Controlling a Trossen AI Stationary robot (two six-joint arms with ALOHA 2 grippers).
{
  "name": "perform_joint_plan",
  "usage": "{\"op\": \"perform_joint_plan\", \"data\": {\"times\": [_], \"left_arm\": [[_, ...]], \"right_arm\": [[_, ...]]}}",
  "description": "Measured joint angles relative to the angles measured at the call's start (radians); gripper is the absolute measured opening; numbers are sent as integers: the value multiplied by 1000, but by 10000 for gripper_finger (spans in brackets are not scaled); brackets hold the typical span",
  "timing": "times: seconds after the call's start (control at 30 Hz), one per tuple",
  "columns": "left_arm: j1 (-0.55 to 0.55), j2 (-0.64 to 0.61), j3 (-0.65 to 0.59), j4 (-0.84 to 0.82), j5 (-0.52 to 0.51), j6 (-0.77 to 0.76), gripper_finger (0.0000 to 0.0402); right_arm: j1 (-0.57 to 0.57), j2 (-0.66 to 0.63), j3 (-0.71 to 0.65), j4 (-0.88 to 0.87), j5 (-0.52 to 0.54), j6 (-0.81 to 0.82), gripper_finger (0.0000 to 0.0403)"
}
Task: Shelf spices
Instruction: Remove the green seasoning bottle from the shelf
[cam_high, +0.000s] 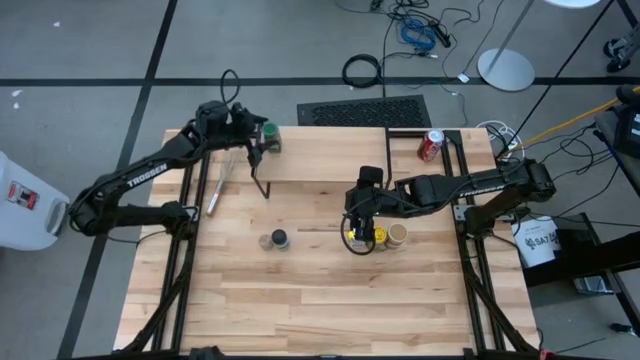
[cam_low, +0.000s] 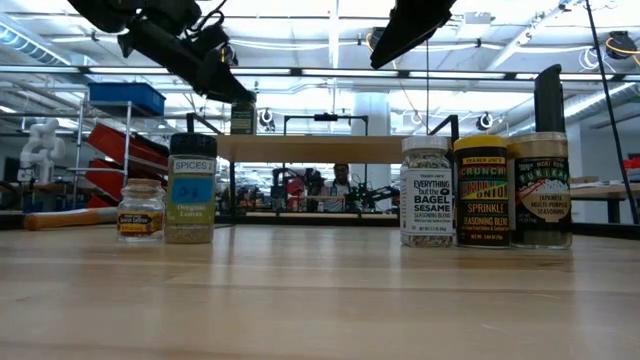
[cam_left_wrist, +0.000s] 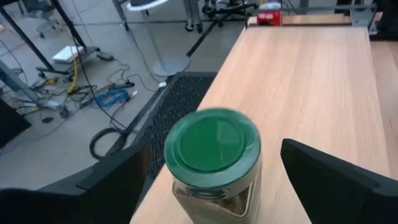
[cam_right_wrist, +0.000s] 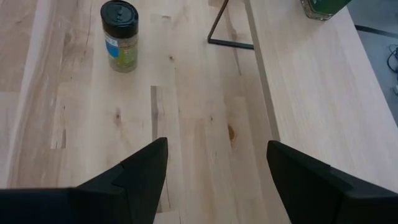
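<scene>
A green-lidded spice jar (cam_left_wrist: 211, 149) stands upright on the left end of the shelf (cam_high: 350, 155), a light-wood board on thin black legs. My left gripper (cam_high: 258, 138) is open, with one finger (cam_left_wrist: 112, 180) on each side of the jar and a gap showing on both sides. My right gripper (cam_right_wrist: 217, 155) hangs open above the table over a cluster of three jars (cam_low: 481, 190), one of them yellow-bodied (cam_high: 372, 238). A dark-lidded jar (cam_high: 281, 238) and a small jar (cam_low: 140, 208) stand on the table to the left.
A red can (cam_high: 430, 145) stands at the shelf's right end. A long-handled utensil (cam_high: 220, 185) lies on the table left of the shelf. Black shelf legs (cam_right_wrist: 217, 31) stand beside the jars. The near half of the table (cam_high: 330, 300) is bare wood.
</scene>
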Motion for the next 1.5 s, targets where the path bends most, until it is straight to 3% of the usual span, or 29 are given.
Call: {"op": "perform_joint_plan", "data": {"times": [0.3,0.87,1.5], "left_arm": [[-6,56,0,28,47,31,322],[-8,21,-1,10,54,25,219],[-75,-49,-1,0,101,-112,211]], "right_arm": [[0,0,0,0,0,0,263],[0,0,0,-2,0,3,263],[0,0,0,-3,0,8,263]]}}
